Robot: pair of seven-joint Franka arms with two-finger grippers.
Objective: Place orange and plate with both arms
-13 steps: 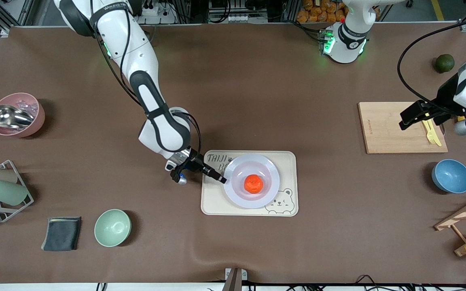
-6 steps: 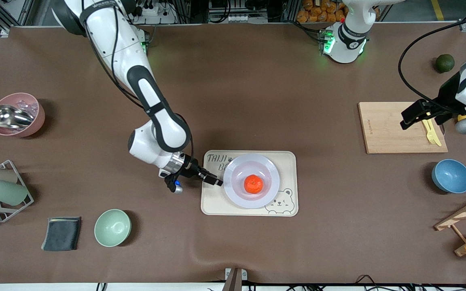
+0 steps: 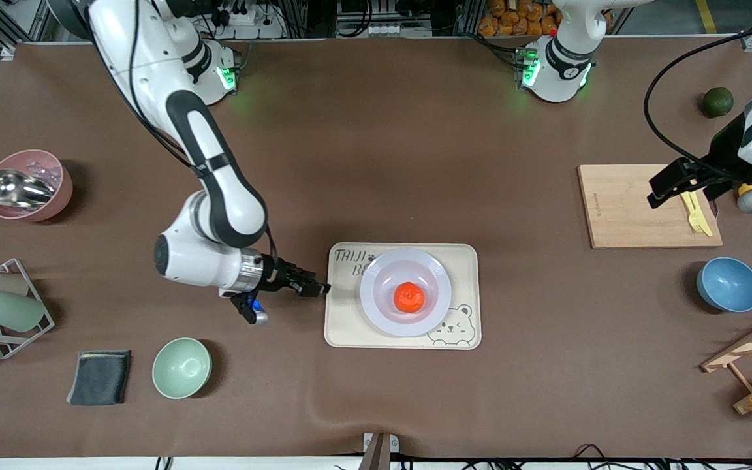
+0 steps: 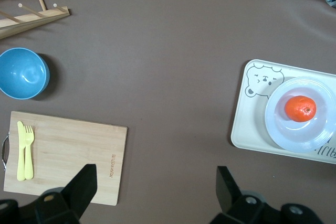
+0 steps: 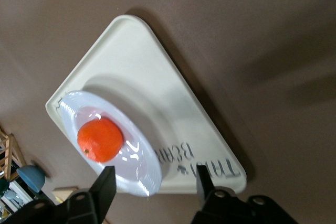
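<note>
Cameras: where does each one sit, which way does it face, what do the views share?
Front view: high across the table, facing both bases; shows both arms, right gripper open beside the tray.
Left wrist view: on the left arm, looking down on the cutting board; left gripper open.
Right wrist view: on the right arm, facing the tray; its fingers show.
All three share the orange on the plate.

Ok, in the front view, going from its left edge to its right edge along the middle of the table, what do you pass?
Pink bowl → right gripper → tray → orange on the plate → cutting board → left gripper
</note>
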